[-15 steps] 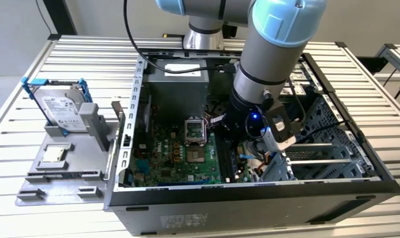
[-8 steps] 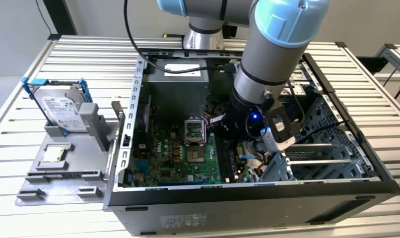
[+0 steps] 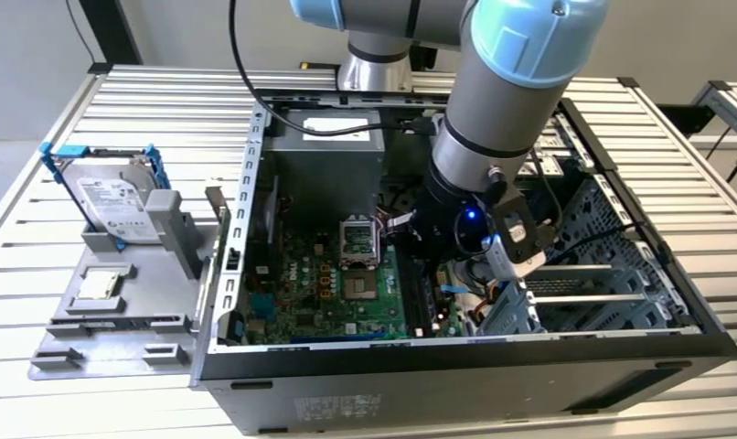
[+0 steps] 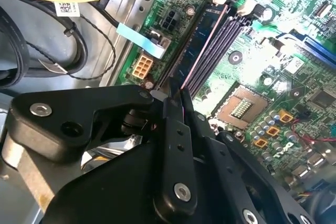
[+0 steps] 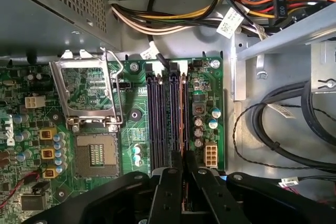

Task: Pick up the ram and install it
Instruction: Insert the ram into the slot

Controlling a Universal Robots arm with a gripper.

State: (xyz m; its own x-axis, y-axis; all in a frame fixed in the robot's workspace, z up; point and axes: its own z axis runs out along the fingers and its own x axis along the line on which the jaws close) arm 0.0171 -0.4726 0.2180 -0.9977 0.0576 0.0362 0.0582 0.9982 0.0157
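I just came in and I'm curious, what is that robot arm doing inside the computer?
The arm has reached down into the open computer case. Its gripper is shut on the ram, a thin flat memory stick, and holds it edge-on at the black slots on the green motherboard, next to the open chip socket. I cannot tell whether the stick is pushed all the way in.

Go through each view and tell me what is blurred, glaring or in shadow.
Exterior view: even light, the case interior shadowed under the arm, a blue light glowing on the wrist. Second wrist view: the gripper looms dark and soft up close; the ram and slots beyond are sharper. First wrist view: the motherboard is crisp and evenly lit, the fingers dark.
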